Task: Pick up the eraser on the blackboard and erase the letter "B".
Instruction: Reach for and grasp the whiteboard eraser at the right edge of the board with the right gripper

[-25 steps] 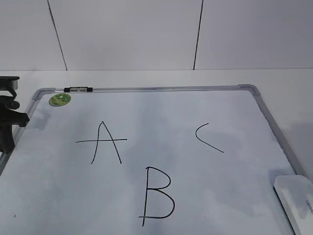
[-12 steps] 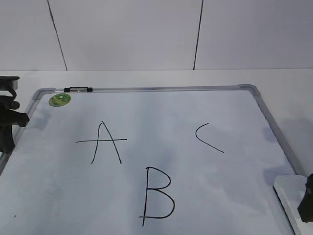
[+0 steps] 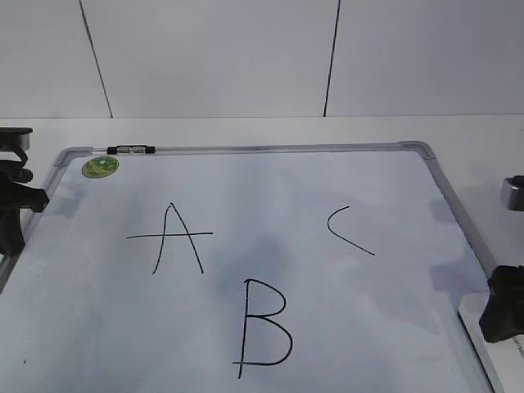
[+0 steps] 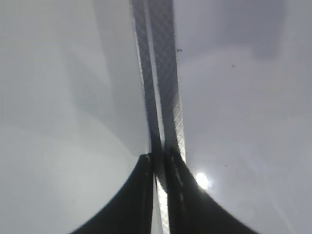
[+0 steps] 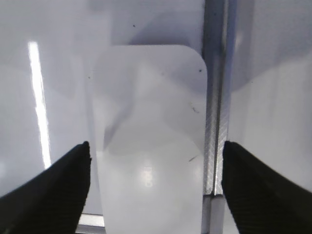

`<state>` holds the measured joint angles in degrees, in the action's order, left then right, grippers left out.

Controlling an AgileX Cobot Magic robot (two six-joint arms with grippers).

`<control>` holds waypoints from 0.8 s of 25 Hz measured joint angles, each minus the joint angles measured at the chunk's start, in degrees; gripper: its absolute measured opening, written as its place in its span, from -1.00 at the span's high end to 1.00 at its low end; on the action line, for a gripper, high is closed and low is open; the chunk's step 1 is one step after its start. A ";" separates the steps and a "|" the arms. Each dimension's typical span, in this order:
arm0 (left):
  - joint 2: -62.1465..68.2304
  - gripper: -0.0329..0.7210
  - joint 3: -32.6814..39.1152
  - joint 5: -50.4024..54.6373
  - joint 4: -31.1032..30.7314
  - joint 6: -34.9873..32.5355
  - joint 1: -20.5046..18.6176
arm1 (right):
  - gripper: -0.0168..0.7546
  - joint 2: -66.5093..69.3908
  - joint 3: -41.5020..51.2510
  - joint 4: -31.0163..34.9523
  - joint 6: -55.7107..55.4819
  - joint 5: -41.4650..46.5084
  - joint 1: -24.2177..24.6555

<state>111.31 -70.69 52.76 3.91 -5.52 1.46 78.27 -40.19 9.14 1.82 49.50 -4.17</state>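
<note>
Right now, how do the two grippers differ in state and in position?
The right gripper is open, fingers on either side of the eraser; the left gripper is shut. The right one is at the blackboard's right edge, the left one at its left edge. Both are black.

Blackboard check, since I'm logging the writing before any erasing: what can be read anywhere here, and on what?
"A": handwritten on the blackboard, left.
"B": on the board, lower middle.
"C": on the board, right.
Green sticker: print too small to read.
Eraser: no lettering legible.
</note>
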 joint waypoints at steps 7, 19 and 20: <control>0.00 0.84 0.00 0.00 0.00 0.00 0.00 | -0.76 2.47 -0.54 0.00 0.11 0.98 0.00; 0.00 0.84 0.00 0.00 0.00 0.00 0.00 | -0.76 5.93 -0.78 -3.37 -3.45 -0.75 -6.89; 0.00 0.84 0.00 0.00 0.00 0.00 0.00 | -0.76 6.33 -0.87 -4.03 -4.56 -1.05 -7.26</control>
<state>111.31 -70.69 52.76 3.91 -5.52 1.46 84.60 -41.06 5.11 -2.74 48.45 -11.43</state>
